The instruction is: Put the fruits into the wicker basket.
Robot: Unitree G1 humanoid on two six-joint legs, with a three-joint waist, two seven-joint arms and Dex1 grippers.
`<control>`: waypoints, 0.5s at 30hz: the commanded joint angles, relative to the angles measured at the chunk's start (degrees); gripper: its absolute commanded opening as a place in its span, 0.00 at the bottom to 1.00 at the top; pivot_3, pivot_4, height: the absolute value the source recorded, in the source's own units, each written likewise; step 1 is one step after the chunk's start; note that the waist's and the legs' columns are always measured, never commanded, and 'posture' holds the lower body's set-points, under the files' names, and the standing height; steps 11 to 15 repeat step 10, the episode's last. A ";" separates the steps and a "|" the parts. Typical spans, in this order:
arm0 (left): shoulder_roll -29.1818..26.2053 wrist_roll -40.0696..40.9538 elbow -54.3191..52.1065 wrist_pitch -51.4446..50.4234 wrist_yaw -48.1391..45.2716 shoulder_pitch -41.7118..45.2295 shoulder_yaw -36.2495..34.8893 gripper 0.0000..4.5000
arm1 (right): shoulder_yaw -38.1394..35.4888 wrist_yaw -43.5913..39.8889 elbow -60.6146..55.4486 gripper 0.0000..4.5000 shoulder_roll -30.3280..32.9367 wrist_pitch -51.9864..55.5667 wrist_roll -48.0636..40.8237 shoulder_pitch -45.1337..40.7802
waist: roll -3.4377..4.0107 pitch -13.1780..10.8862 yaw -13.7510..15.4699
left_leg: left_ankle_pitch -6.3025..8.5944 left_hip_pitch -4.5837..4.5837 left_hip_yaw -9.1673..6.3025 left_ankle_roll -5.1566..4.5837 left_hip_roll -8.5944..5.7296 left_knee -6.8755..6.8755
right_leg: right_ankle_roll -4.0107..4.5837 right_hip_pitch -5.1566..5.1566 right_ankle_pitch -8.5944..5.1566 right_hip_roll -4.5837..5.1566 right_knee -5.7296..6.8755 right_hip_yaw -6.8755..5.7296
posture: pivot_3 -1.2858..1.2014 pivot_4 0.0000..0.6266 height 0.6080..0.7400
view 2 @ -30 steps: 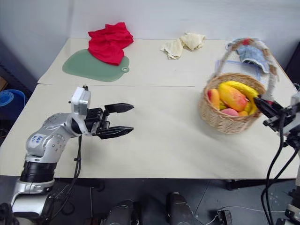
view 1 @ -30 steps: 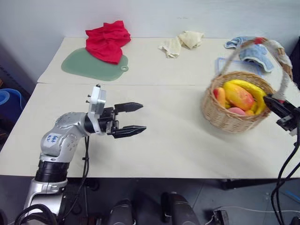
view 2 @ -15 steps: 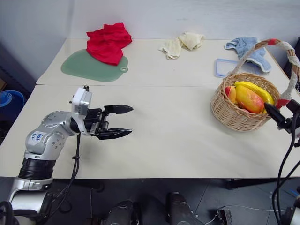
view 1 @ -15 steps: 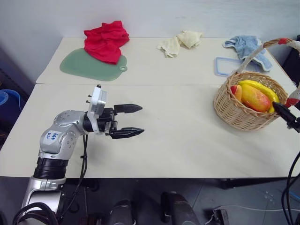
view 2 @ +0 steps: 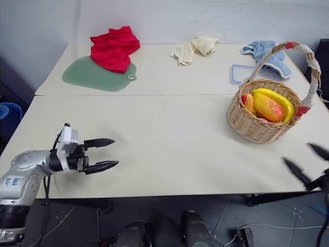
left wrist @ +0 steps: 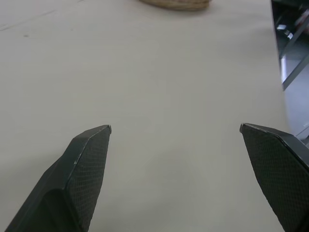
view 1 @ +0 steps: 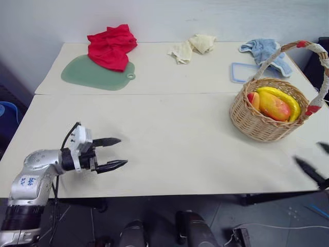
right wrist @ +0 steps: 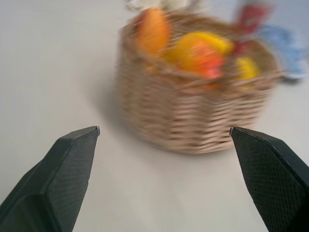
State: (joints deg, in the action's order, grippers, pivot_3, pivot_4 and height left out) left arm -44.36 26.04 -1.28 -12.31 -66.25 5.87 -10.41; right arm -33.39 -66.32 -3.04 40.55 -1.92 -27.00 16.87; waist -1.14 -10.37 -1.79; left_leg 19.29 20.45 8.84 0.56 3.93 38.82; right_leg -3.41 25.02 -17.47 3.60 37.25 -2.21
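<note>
Left eye view: tan wicker basket (view 1: pixel 259 123) holds yellow-red fruits (view 1: pixel 275 104); both claws empty, fingers apart.

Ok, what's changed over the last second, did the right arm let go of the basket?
Yes. The right gripper, shut at the wicker basket rim a second ago, has opened its jaws and pulled back toward the table's near edge. The basket, tilted before, now stands level on the table with the fruits inside. The left gripper dropped back and lower, jaws open as before. The cloths and board haven't moved.

Fruits (view 1: pixel 275 103) in basket (view 1: pixel 257 122) at table's (view 1: pixel 180 134) right; tray (view 1: pixel 239 72) behind.
</note>
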 commanded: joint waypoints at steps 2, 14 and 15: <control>0.43 -3.67 -3.08 7.15 2.27 -3.27 -1.30 1.00 | 11.00 -4.23 1.05 0.99 -2.77 -9.90 3.19 -7.81 | 0.02 -0.01 0.00 | 0.06 -0.30 -0.01 -0.02 0.02 -0.14 | 0.00 -0.39 0.00 0.03 -0.18 -0.04 | 0.52 0.24 1.00; 2.21 -4.45 -8.68 10.28 6.79 -8.29 -2.97 1.00 | 23.92 -4.19 11.92 0.99 -5.73 -17.97 9.62 -24.19 | 0.02 -0.01 0.27 | 0.10 -0.29 -0.11 -0.04 0.01 -0.21 | 0.09 -0.43 -0.05 0.26 -0.24 -0.36 | 0.52 0.24 1.00; 2.21 -4.45 -8.68 10.28 6.79 -8.29 -2.97 1.00 | 23.92 -4.19 11.92 0.99 -5.73 -17.97 9.62 -24.19 | 0.02 -0.01 0.27 | 0.10 -0.29 -0.11 -0.04 0.01 -0.21 | 0.09 -0.43 -0.05 0.26 -0.24 -0.36 | 0.52 0.24 1.00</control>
